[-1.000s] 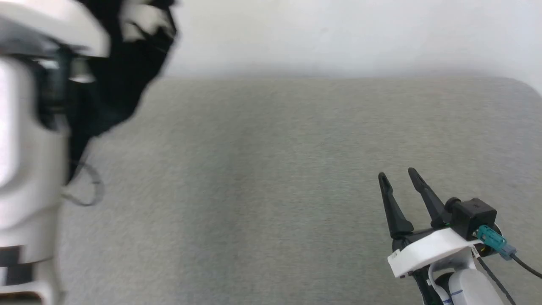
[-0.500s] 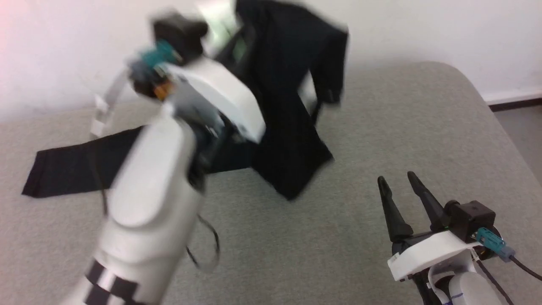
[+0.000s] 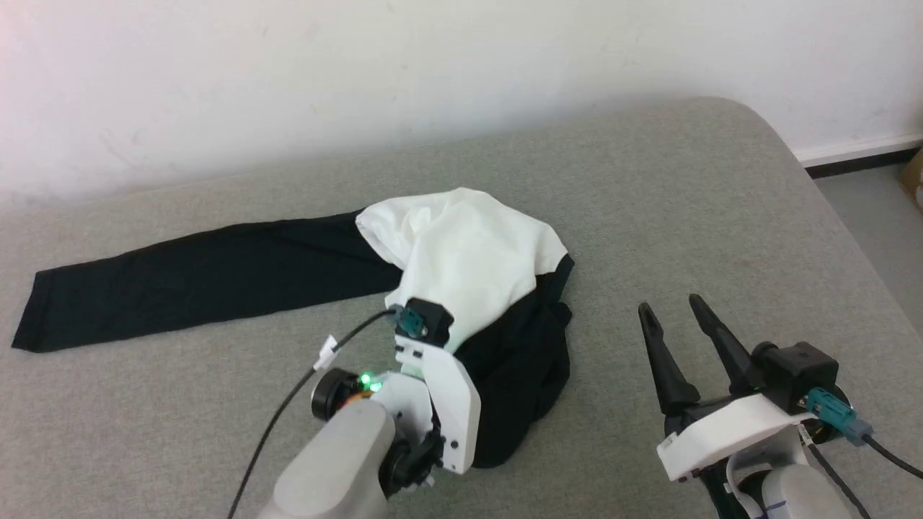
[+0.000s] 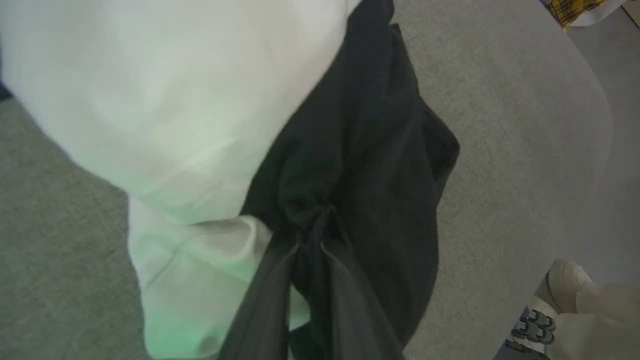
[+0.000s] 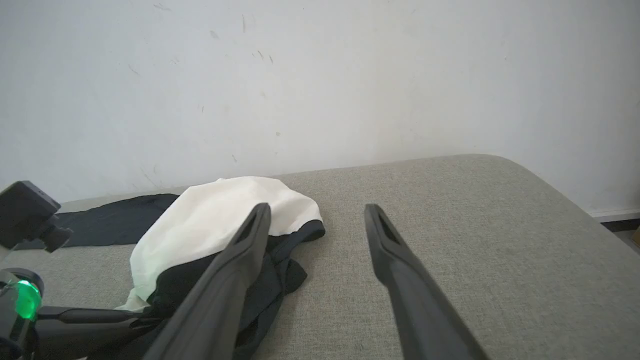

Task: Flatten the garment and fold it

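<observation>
The garment (image 3: 469,252) lies on the grey padded surface (image 3: 685,202), its white body bunched in the middle. One black sleeve (image 3: 195,277) stretches flat to the left; the other black sleeve (image 3: 523,360) is crumpled at the near side. My left gripper (image 4: 310,232) is shut on a pinch of that crumpled black fabric (image 4: 370,150). From the head view its white wrist housing (image 3: 440,389) covers the fingertips. My right gripper (image 3: 670,304) hovers open and holds nothing, to the right of the garment (image 5: 210,225), apart from it; its own view shows the gripper (image 5: 315,210) with jaws wide.
A white wall (image 3: 433,72) backs the surface, whose rounded right edge (image 3: 844,216) drops to the floor (image 3: 880,209). A person's shoe (image 4: 565,280) stands beside the surface. Bare grey surface spreads right of the garment and in front of the long sleeve.
The head camera has shifted. My left arm has swung down from high up with the garment, which now rests on the surface with one sleeve laid out left. The right gripper stays as it was.
</observation>
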You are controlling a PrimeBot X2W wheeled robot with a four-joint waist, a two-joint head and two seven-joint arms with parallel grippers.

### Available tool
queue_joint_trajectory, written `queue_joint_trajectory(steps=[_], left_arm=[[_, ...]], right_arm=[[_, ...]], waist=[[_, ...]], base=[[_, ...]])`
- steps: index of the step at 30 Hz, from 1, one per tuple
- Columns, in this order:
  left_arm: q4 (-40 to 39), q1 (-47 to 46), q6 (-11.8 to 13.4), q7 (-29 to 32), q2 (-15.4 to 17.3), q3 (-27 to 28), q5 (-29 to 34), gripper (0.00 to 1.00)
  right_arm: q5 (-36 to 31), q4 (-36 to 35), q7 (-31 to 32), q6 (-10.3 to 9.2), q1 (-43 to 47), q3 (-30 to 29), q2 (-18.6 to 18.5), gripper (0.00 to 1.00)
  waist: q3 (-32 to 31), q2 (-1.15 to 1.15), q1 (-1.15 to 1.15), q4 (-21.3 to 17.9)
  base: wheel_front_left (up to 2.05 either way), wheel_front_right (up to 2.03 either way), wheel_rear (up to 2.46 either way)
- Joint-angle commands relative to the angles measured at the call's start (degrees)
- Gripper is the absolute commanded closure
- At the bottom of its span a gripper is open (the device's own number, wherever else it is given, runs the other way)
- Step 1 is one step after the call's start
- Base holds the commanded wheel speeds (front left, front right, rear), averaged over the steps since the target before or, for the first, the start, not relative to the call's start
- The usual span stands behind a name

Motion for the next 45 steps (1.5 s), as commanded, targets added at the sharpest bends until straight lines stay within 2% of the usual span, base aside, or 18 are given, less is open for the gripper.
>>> queue_joint_trajectory(steps=[1,2,6,9,14,19,25,30,38,45], left_arm=[[0.8,1.4,0.0,0.8,-0.4,-0.3,-0.9,0.26],[1.0,1.8,0.1,0.9,-0.5,-0.5,-1.1,0.00],[-1.1,2.9,1.2,-4.5,-0.7,1.6,-1.9,0.00],[-4.8,4.1,2.2,-13.0,-0.2,4.5,-1.9,0.00],[-10.9,7.6,6.1,-27.8,2.2,10.3,-0.4,0.00],[-15.2,13.0,9.3,-36.4,5.0,14.6,0.9,0.00],[-21.0,19.5,10.5,-38.9,6.6,18.5,2.9,0.00],[-26.6,23.6,9.9,-39.0,5.4,21.5,5.9,0.00],[-29.0,24.6,7.3,-39.0,2.0,24.1,9.5,0.00],[-28.7,23.0,4.7,-39.0,-0.3,25.9,11.5,0.00]], right_arm=[[-0.2,-0.3,0.2,-0.05,0.8,0.2,0.1,0.00],[-0.3,-0.3,0.3,-0.05,0.9,0.3,0.1,0.00],[-0.3,-0.7,0.7,-0.05,1.2,0.3,0.1,0.00],[-0.6,-1.0,1.0,-0.05,1.6,-0.1,0.1,0.00],[-0.9,-1.8,0.9,-0.05,2.3,-1.2,0.1,0.00],[-1.7,-2.8,1.0,-0.05,2.9,-2.8,0.1,0.00],[-2.2,-3.5,2.1,-0.05,3.0,-3.8,0.1,0.00],[-1.9,-3.0,5.1,-0.05,1.6,-3.9,0.1,0.00],[0.5,1.7,19.8,-0.05,-4.8,-3.4,0.1,0.00],[0.0,10.0,33.7,-0.05,-15.1,-5.1,0.1,0.00]], waist=[[0.0,-0.01,0.00,0.4],[-0.1,-0.01,0.00,0.6],[-0.5,-0.01,0.00,1.5],[-0.9,-0.01,0.00,2.4],[-1.6,-0.01,0.00,4.1],[-1.7,-0.01,0.00,5.8],[-1.0,-0.01,0.00,7.8],[0.2,-0.01,0.00,10.3],[2.7,-0.01,0.00,14.9],[5.0,-0.01,0.00,17.3]], base=[[0.00,0.00,0.00],[0.00,0.00,0.00],[0.00,0.00,0.00],[0.00,0.00,0.00],[0.00,0.00,0.00],[0.00,0.00,0.00],[0.00,0.00,0.00],[0.00,0.00,0.00],[0.00,0.00,0.00],[0.00,0.00,0.00]])
